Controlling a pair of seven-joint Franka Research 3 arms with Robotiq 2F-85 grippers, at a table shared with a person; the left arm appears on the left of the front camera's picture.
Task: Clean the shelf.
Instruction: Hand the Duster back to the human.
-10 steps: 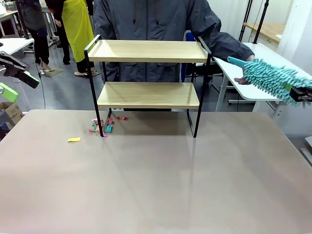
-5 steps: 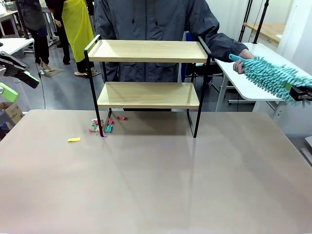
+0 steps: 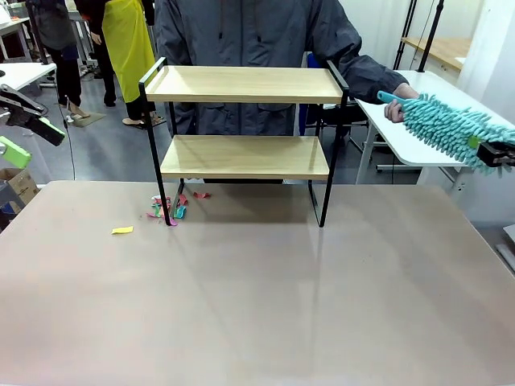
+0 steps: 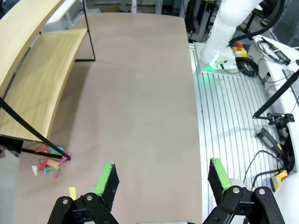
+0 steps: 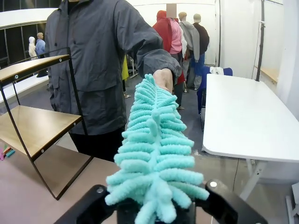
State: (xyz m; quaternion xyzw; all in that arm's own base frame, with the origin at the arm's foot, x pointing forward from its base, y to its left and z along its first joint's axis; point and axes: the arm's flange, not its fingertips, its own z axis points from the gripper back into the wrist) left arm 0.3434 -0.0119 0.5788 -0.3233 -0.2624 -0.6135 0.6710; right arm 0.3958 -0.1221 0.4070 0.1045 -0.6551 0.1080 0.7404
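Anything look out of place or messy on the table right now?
Yes: colored paper scraps lie scattered on the table at the shelf leg on the robot's left, and one yellow scrap sits apart. Both shelf boards look bare.

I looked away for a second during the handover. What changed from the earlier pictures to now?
The person's hand came up and took hold of the duster's far tip. The right gripper at its other end hardly moved. The shelf, the scraps and the left gripper stayed put.
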